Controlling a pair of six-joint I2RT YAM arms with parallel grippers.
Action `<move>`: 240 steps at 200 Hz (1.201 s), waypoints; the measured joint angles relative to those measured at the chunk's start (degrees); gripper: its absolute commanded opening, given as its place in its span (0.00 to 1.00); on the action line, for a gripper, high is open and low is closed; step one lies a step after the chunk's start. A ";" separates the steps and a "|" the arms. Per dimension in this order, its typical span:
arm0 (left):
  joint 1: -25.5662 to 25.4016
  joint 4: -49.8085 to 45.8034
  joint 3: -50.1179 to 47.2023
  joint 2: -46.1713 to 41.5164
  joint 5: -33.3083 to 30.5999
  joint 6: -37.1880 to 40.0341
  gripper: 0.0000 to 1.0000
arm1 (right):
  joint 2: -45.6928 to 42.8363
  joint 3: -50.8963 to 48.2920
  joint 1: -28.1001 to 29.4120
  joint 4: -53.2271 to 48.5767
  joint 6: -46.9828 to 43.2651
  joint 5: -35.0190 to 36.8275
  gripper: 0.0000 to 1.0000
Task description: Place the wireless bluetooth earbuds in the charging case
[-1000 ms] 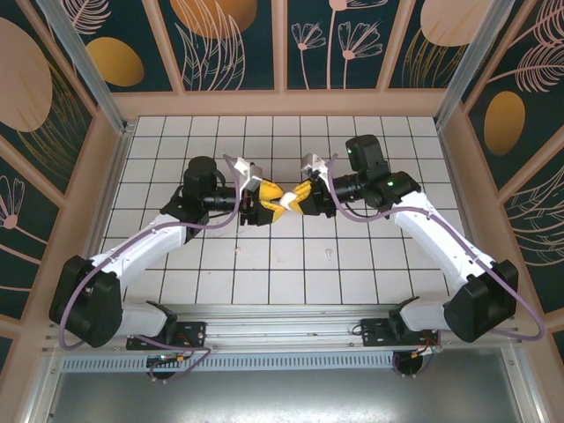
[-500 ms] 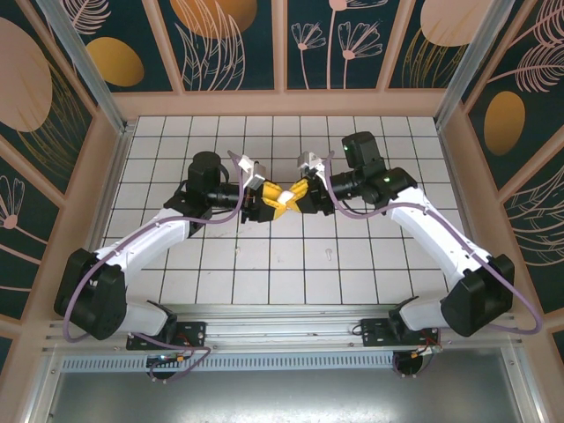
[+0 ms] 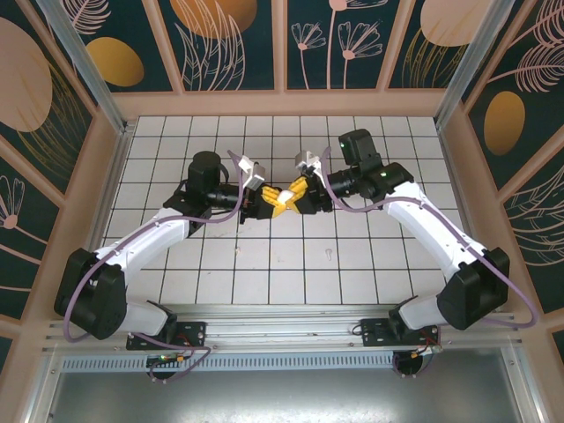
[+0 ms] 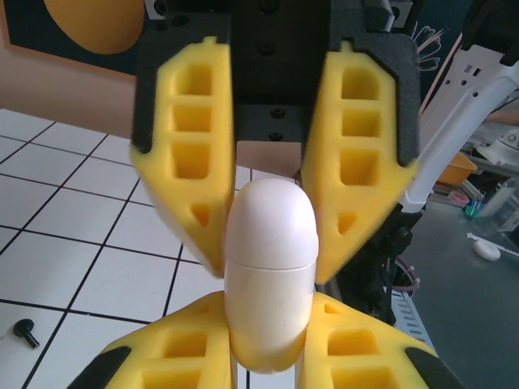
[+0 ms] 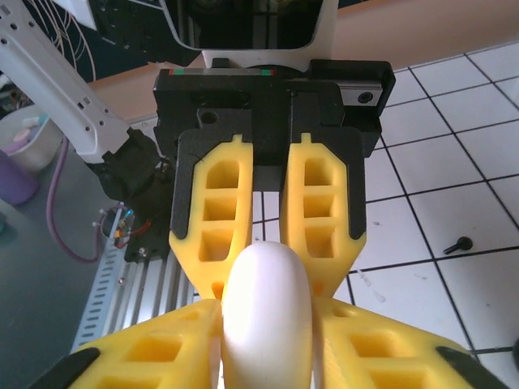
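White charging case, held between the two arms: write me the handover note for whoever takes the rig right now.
Left hand: shut on the white charging case, held up off the tiled table.
Right hand: fingers flank the same case; whether it is gripping cannot be told.
Case: lid closed, seam visible.
Earbuds: one black earbud lies loose on the tiles.
Done: case lifted between both hands.
Left: open the lid, pick up the earbuds, seat them in the case.
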 measured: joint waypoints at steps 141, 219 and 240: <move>-0.09 17.75 -10.75 -4.63 -8.48 -13.09 0.04 | -2.80 -8.33 -1.38 16.65 17.94 -4.46 0.57; 0.46 18.82 -12.35 -6.56 -11.69 -14.08 0.03 | 1.79 -6.32 -1.09 19.30 25.62 -2.69 0.47; 0.63 18.84 -12.61 -6.93 -12.70 -14.05 0.03 | 2.12 -6.32 -1.20 21.07 29.53 -2.73 0.48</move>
